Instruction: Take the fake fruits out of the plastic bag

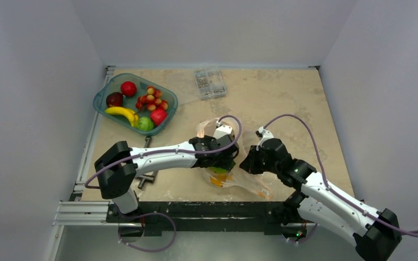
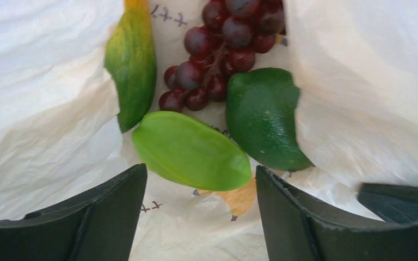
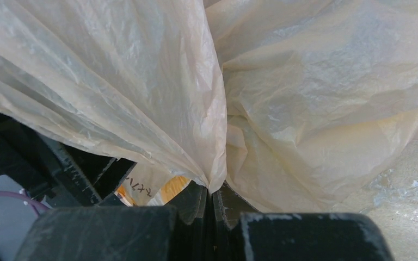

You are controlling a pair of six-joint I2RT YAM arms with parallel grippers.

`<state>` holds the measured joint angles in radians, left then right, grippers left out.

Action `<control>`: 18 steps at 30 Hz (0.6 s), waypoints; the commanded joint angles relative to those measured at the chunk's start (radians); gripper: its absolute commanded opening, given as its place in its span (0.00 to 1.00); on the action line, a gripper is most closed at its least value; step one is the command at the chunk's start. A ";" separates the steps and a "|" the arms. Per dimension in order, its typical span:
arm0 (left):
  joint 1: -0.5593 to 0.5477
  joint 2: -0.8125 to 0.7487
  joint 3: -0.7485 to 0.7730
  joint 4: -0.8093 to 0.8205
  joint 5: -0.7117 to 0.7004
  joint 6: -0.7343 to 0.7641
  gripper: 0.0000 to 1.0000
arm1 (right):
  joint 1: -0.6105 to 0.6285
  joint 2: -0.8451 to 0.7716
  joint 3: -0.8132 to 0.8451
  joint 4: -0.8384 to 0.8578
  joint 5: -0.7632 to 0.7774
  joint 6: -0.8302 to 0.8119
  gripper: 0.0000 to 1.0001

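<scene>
The plastic bag (image 1: 242, 184) lies crumpled near the table's front, between my two arms. My left gripper (image 2: 198, 190) is open inside the bag's mouth (image 2: 43, 109). Just ahead of its fingers lie a light green leaf-shaped piece (image 2: 190, 149), a dark green lime (image 2: 264, 117), a dark red grape cluster (image 2: 220, 49) and a green-yellow fruit (image 2: 133, 62). My right gripper (image 3: 213, 190) is shut on a fold of the bag (image 3: 305, 109) and holds it up. In the top view both grippers (image 1: 226, 157) (image 1: 249, 163) sit at the bag.
A teal tray (image 1: 102, 98) at the back left holds red apples (image 1: 128, 88), a cherry-like bunch (image 1: 151, 99), a banana (image 1: 121, 112) and a lime (image 1: 145, 124). A clear box of small parts (image 1: 209, 82) stands at the back. A grey clamp (image 1: 148, 176) lies by the left arm.
</scene>
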<state>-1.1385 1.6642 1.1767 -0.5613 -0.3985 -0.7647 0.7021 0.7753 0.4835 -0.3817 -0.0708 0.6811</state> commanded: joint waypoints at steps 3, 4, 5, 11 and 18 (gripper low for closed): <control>0.010 0.052 0.062 -0.167 -0.080 -0.226 0.78 | 0.006 -0.011 0.064 0.004 0.015 -0.021 0.00; 0.010 0.059 0.065 -0.191 -0.078 -0.276 0.78 | 0.006 -0.013 0.065 0.006 0.016 -0.022 0.00; 0.010 0.067 0.069 -0.216 -0.075 -0.333 0.79 | 0.007 -0.011 0.066 0.012 0.017 -0.022 0.00; 0.013 0.108 0.072 -0.272 -0.050 -0.529 0.89 | 0.006 0.022 0.055 0.057 0.008 -0.006 0.00; 0.036 0.093 0.013 -0.152 -0.060 -0.650 0.83 | 0.006 0.000 0.074 0.014 0.030 -0.022 0.00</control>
<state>-1.1194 1.7763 1.2118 -0.7940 -0.4362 -1.3056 0.7021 0.7979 0.5102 -0.3710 -0.0677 0.6750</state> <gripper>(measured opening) 0.845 0.004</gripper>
